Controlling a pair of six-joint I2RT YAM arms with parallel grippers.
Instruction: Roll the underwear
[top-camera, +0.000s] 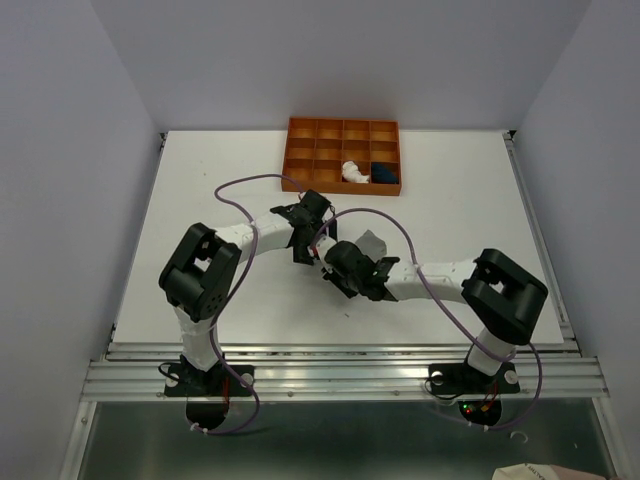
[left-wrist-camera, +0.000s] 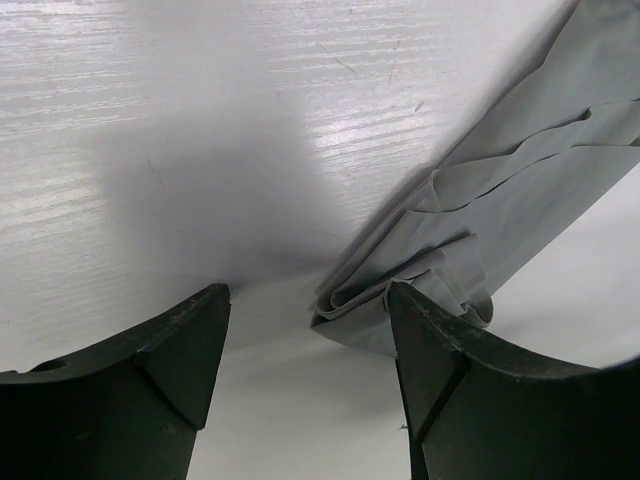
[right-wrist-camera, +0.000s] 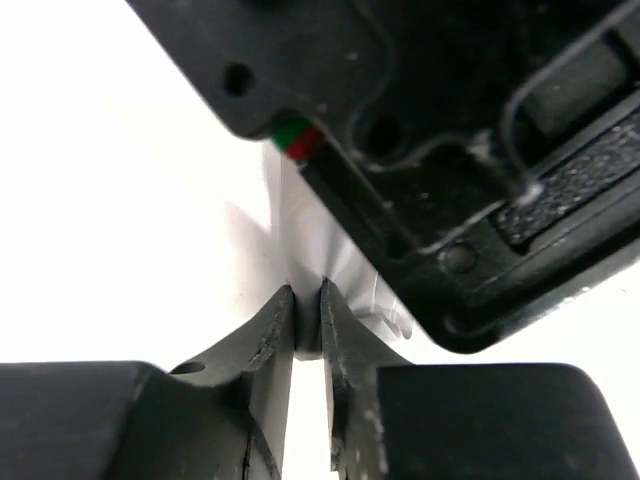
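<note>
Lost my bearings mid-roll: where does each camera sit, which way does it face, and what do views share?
Top: above and behind the bases, looking down on table, tray, left arm, right arm.
Left wrist: on the left arm, facing down past the open left pincer at the grey underwear.
Right wrist: on the right arm, facing past the right pincer, shut apparently on that cloth, toward the left arm's wrist.
Shared: top and left wrist both show the grey underwear.

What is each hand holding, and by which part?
Left hand is open and holds nothing; the folded end of the grey underwear lies between its fingers. Right hand is nearly shut at the cloth's edge; a grip cannot be told.
</note>
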